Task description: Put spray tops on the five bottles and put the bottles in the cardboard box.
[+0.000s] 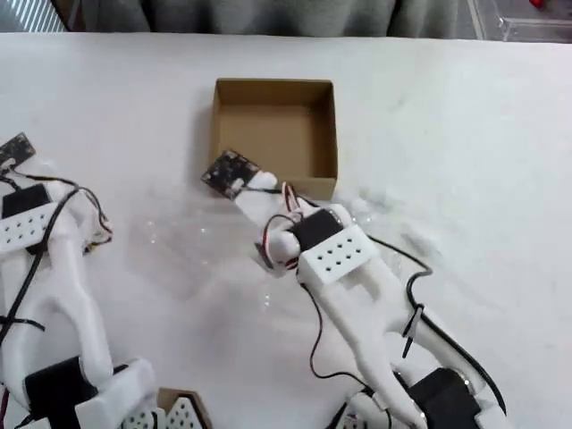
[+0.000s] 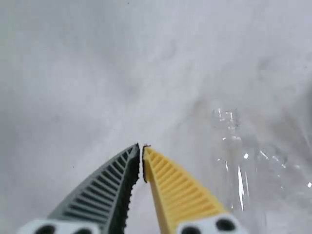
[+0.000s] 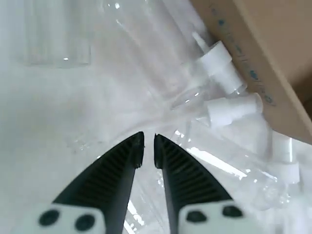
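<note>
A white table (image 1: 465, 116) spreads across nearly the whole high view, its matte surface brightly and evenly lit, with only soft shadows on it. Behind its far edge hangs a grey curtain (image 1: 268, 13) in loose vertical folds. A clear plastic container (image 1: 527, 25) sits at the far right corner by the table's edge, and a pale slatted panel (image 1: 25, 13) shows at the far left corner.

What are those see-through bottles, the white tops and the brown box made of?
Bottles: probably clear glossy plastic; see-through, with bright glints. Spray tops: white matte plastic, it seems. Box: brown matte cardboard, with plain folded walls.
</note>
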